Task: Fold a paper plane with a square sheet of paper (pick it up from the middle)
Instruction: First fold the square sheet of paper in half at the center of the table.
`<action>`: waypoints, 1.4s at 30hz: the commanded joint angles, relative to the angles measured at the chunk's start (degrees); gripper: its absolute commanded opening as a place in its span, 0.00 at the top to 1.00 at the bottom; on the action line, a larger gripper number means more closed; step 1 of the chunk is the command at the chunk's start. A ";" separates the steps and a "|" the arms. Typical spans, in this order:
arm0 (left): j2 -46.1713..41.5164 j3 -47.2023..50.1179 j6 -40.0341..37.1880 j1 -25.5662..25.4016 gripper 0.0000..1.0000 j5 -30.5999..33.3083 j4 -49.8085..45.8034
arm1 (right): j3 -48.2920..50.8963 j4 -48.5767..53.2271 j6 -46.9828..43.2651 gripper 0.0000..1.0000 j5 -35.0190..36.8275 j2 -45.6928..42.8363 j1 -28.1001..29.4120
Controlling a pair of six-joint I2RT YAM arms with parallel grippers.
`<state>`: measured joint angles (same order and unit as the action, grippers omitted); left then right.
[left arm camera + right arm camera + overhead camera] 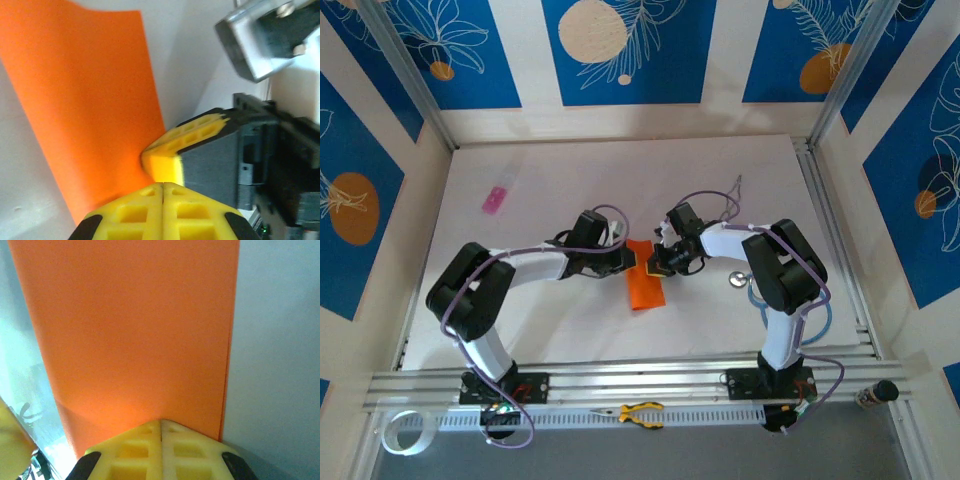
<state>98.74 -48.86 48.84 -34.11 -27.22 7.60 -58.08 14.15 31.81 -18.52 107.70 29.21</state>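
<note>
Either pinching or just pressing on paper (644, 287) at its long sides with left gripper (162, 186) and right gripper (160, 422), both closed tight, probably steadying it for the next crease.

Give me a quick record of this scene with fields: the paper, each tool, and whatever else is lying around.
paper: orange sheet, a narrow rectangle with no pointed nose yet, on the white table between the arms
left tool: shut, tip at the sheet's edge
right tool: shut, tip at the sheet's edge
grip on paper: cannot tell whether either tool is pinching or just pressing
other items: pink object at far left of the table; yellow-handled pliers by the near rail
</note>
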 commanded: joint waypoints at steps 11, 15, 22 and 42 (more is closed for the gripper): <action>3.52 3.26 -3.17 0.19 1.00 1.11 -0.64 | 2.45 4.52 0.73 1.00 3.14 1.41 -0.02; 4.24 4.86 -4.22 0.23 1.00 2.31 -1.58 | 2.88 4.32 1.10 1.00 3.45 1.54 0.14; 4.51 5.81 -5.61 0.24 1.00 3.83 -3.99 | 3.90 3.79 1.93 1.00 4.16 1.51 0.25; -0.70 4.51 6.57 -3.07 1.00 -2.18 1.39 | 3.37 4.13 2.83 1.00 4.69 0.66 0.34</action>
<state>96.55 -46.00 52.82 -35.94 -28.08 6.68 -56.86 12.38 34.15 -18.83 107.33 29.23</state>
